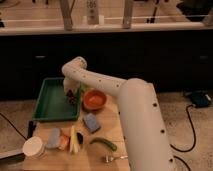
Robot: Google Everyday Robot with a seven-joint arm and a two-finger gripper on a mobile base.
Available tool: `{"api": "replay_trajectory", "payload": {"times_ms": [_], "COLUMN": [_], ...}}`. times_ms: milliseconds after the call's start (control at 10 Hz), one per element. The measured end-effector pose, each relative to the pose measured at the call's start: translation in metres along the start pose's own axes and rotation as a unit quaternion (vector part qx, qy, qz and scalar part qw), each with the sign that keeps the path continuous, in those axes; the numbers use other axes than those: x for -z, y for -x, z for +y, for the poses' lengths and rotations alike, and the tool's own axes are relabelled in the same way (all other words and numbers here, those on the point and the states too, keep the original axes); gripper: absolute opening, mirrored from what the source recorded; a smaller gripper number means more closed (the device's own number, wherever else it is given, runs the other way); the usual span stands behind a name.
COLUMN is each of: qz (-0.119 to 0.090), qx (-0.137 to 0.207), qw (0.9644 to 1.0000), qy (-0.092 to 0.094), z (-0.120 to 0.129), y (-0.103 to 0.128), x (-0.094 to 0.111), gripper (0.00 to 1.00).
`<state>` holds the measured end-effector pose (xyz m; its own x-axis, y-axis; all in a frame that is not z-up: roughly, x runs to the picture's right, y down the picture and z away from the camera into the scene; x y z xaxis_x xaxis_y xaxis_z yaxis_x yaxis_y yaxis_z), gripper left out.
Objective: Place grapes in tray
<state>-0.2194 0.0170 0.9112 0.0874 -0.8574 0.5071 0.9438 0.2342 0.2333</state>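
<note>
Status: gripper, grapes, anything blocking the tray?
Gripper shut on grapes, low at the right edge of the tray. Grapes not yet released. Orange bowl close on the right, not blocking.

Orange bowl at back of wooden tabletop, blue sponge just in front. Green pepper lies nearer front edge, w/ small metal utensil near it. Left of sponge, close together: dark oval piece, pale yellow strip, orange bit, grey-blue block. White round cup at front-left corner. Black cable on floor, right.
</note>
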Motion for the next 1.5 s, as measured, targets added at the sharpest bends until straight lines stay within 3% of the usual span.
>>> {"api": "replay_trajectory", "payload": {"times_ms": [200, 300, 600, 800, 1500], "qz": [0.0, -0.001, 0.0, 0.0, -0.012], "qx": [0.002, 0.005, 0.012, 0.016, 0.03], "qw": [1.0, 1.0, 0.9999, 0.9998, 0.9995], "qy": [0.001, 0.003, 0.006, 0.007, 0.005], "z": [0.0, -0.001, -0.003, -0.005, -0.011], "y": [0.001, 0.002, 0.004, 0.004, 0.006], "x": [0.001, 0.002, 0.008, 0.011, 0.013], "gripper": [0.17, 0.31, 0.62, 0.77, 0.8]}}
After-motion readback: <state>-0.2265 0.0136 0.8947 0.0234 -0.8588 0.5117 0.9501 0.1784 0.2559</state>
